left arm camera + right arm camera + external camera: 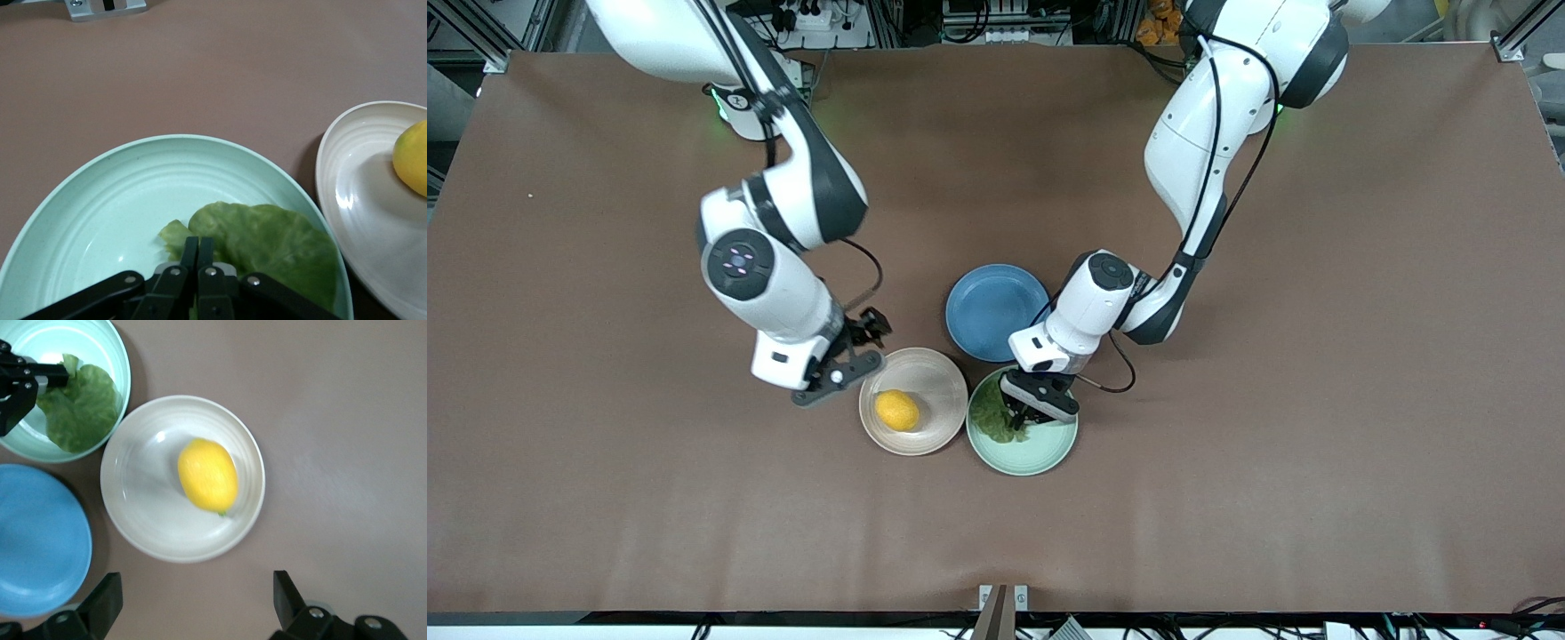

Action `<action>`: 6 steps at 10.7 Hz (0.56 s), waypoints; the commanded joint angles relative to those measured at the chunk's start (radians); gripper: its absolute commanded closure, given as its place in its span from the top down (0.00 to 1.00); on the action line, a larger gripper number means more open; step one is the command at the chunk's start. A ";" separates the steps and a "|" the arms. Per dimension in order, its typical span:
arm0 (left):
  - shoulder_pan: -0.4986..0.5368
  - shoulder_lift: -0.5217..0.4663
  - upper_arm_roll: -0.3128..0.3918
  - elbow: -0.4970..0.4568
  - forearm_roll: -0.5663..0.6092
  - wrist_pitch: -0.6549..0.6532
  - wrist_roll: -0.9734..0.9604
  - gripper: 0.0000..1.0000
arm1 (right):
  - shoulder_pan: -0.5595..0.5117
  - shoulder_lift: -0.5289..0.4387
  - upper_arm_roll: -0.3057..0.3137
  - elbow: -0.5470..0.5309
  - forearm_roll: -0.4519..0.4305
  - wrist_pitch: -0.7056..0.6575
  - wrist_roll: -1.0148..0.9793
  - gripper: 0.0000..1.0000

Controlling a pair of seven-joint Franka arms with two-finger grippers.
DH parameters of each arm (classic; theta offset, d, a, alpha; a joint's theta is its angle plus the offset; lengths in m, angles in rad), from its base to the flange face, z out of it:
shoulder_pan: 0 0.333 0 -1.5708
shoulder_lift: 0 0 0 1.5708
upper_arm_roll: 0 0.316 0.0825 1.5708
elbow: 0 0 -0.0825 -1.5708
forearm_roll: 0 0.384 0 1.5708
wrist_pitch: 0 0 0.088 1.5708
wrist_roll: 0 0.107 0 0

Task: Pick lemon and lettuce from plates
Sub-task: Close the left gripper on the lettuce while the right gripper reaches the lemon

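We see the left gripper (1024, 414) down in the mint green plate (1040, 453), its fingers (198, 257) pinched together on the edge of the lettuce (996, 418), a crinkled green leaf that lies flat in the plate, on the side toward the right arm's end of the table. Just beside that plate, toward the right arm's end, sits the beige plate (938, 382), the two rims almost touching, and the lemon (896, 410) rests on it, a little off centre. We find the right gripper (852, 348) hovering over the table just by the beige plate's rim, its fingers (103, 603) spread wide and holding nothing. A blue plate (996, 311) lies on the table farther from the front camera than the other two, near both of them, with the left arm's wrist above its edge.
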 commanded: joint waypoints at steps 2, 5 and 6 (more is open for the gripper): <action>-0.015 -0.007 0.015 0.009 -0.030 0.006 -0.016 0.00 | 0.035 0.132 -0.006 0.060 0.007 0.127 0.002 1.00; 0.007 -0.090 0.014 -0.049 -0.031 -0.023 -0.043 0.00 | 0.035 0.178 -0.006 0.060 0.004 0.199 -0.011 1.00; 0.023 -0.125 0.009 -0.075 -0.031 -0.037 -0.043 0.00 | 0.032 0.190 -0.006 0.060 0.003 0.219 -0.011 1.00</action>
